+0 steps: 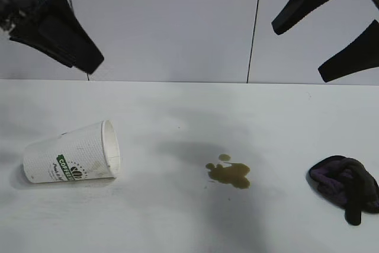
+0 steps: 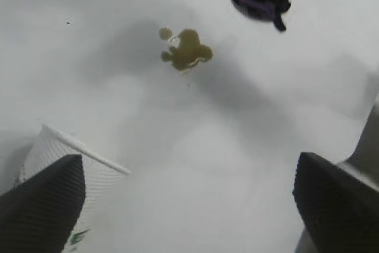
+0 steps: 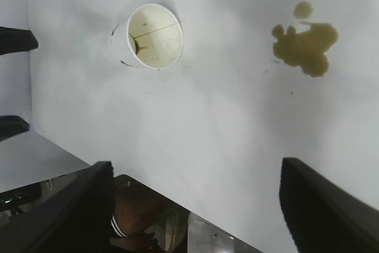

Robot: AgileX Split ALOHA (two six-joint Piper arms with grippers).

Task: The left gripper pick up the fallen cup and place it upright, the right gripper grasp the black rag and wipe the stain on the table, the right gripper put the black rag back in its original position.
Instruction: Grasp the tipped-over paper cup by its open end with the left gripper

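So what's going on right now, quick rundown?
Left gripper open, raised above the fallen cup. Right gripper open, high over the black rag. Stain unwiped on the table. Nothing in the way.

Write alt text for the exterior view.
A white paper cup lies on its side at the left of a white table, a brown stain mid-table and a black rag at right. The left gripper and right gripper hang above, open.
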